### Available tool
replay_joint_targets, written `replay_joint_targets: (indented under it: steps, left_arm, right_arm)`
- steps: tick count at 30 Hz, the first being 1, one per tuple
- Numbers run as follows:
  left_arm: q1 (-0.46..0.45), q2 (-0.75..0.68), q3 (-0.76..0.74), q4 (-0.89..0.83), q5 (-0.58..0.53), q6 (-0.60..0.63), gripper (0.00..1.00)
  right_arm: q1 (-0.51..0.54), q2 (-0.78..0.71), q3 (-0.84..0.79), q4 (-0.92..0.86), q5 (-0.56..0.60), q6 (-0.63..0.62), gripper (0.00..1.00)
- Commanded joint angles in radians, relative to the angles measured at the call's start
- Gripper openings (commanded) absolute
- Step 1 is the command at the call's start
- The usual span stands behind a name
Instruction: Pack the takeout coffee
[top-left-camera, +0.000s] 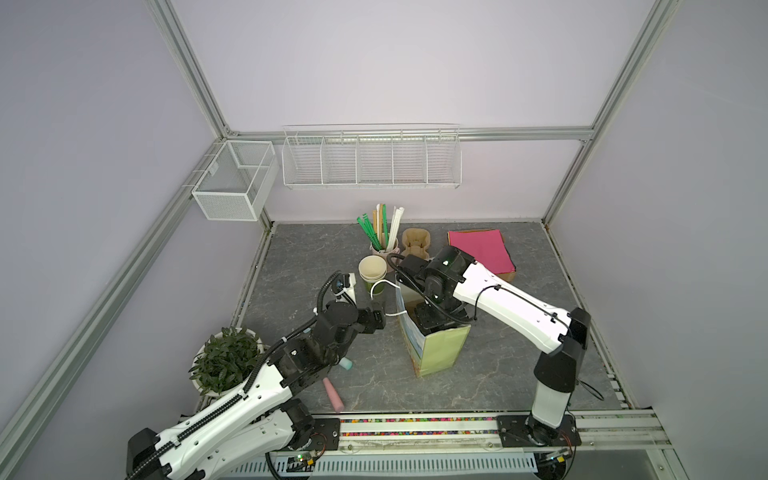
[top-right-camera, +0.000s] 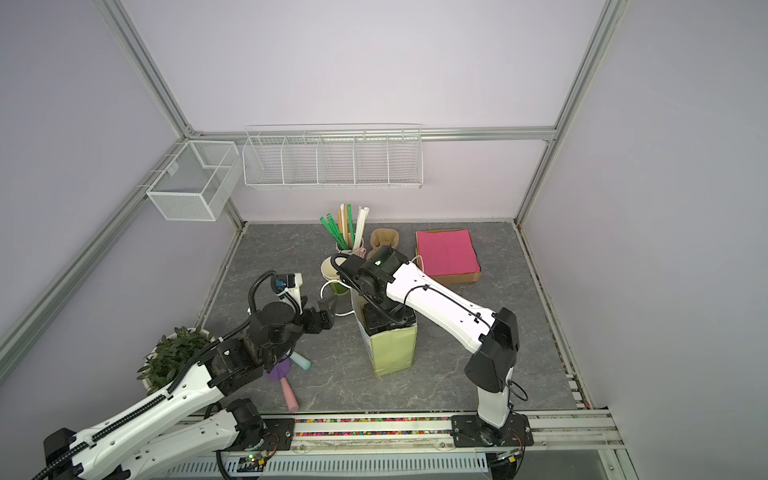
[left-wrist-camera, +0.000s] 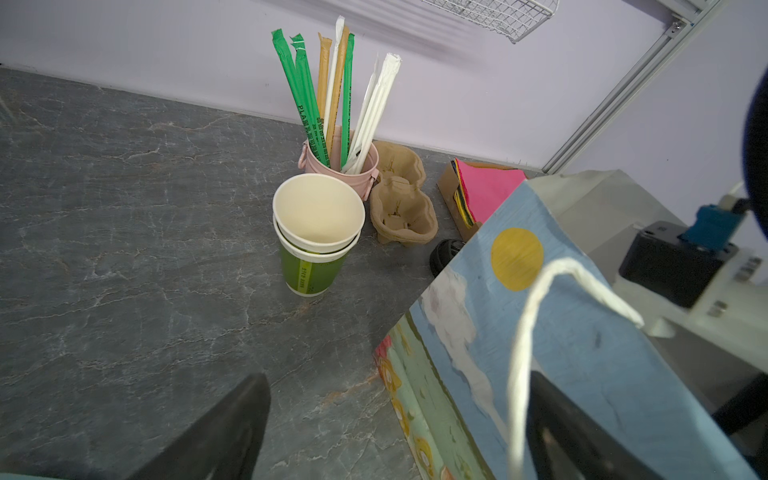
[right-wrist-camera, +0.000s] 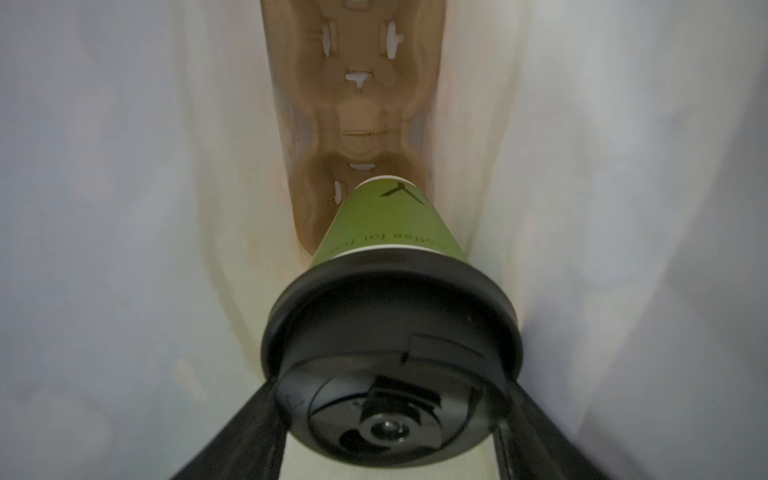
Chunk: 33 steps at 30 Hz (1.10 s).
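**Paper bag** (top-left-camera: 440, 349): stands upright with its mouth open; everything below is placed from it.

**Takeout coffee** (right-wrist-camera: 390, 232): inside the bag, upright, a green cup with a black lid (right-wrist-camera: 390, 332). Its base is at the near well of a pulp carrier (right-wrist-camera: 357, 104) lying on the bag floor. I cannot tell whether it is seated there.

**Right gripper** (right-wrist-camera: 392, 395): reaches down through the bag mouth, directly above the cup. Its jaws are partly spread and its fingers (right-wrist-camera: 249, 432) press the lid's rim from both sides, gripping the cup.

**Left gripper** (top-left-camera: 378, 318): outside the bag, at its upper edge, jaws spread wide with nothing clamped. The bag's white cord handle (left-wrist-camera: 528, 316) drapes against one finger.

**Stack of lidless cups** (top-left-camera: 372, 270): just behind the bag.

**Straw pot** (top-left-camera: 384, 245), **spare carrier** (top-left-camera: 415, 245), **pink napkins** (top-left-camera: 482, 249): farther behind the bag.
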Motion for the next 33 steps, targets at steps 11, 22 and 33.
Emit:
replay_joint_targets:
  steps: [11,22,33]
  left_arm:
    - [-0.002,-0.003,-0.007,0.0,0.004,0.013,0.94]
    - [-0.002,0.002,-0.008,0.003,0.005,0.017,0.94]
    - [-0.003,0.01,-0.008,0.006,0.005,0.02,0.94]
  right_arm:
    - [0.007,-0.083,-0.085,0.116,-0.045,0.046,0.7]
    - [0.001,-0.059,-0.101,0.133,-0.05,0.035,0.7]
    - [-0.014,-0.056,-0.128,0.133,-0.071,0.021,0.7]
